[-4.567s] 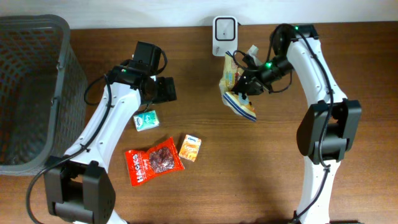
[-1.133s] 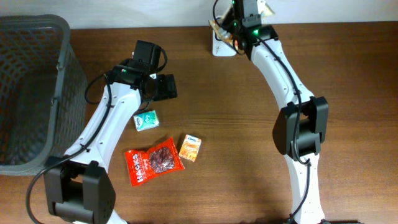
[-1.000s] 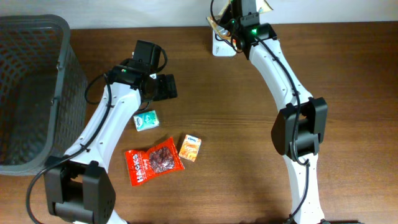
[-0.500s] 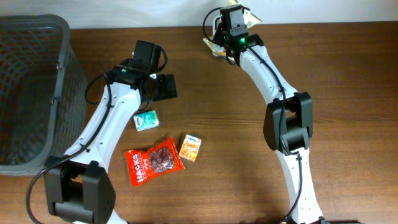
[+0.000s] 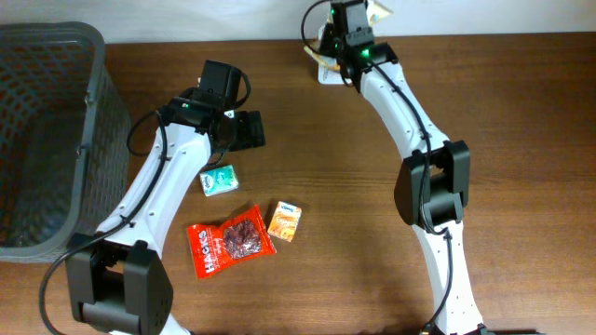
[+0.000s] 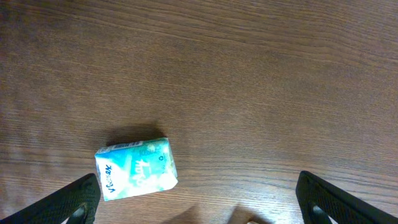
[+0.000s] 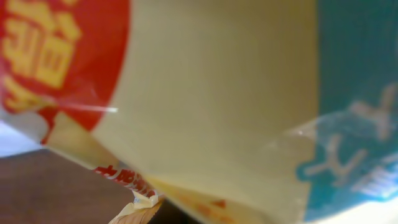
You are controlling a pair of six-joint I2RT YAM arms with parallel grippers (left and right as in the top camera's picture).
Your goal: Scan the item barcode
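Note:
My right gripper (image 5: pixel 345 28) is at the table's back edge, over the white scanner (image 5: pixel 326 73), which it mostly hides. It is shut on a snack packet (image 5: pixel 376 11), of which only corners stick out past the wrist. In the right wrist view the packet (image 7: pixel 205 93) fills the frame in yellow, red and teal, pressed close to the camera, and my fingers are hidden. My left gripper (image 5: pixel 244 130) hangs open over the left half of the table. In the left wrist view (image 6: pixel 202 205) nothing lies between its fingers, and a teal tissue pack (image 6: pixel 135 168) sits by the left finger.
A dark mesh basket (image 5: pixel 93 93) stands at the far left. On the table lie the teal tissue pack (image 5: pixel 219 180), a red snack bag (image 5: pixel 228 242) and a small orange packet (image 5: pixel 285 221). Bare brown wood spreads to the right of these.
My right arm has moved back to the table's back edge with the packet, ending over the scanner. The left arm and the loose items have not moved.

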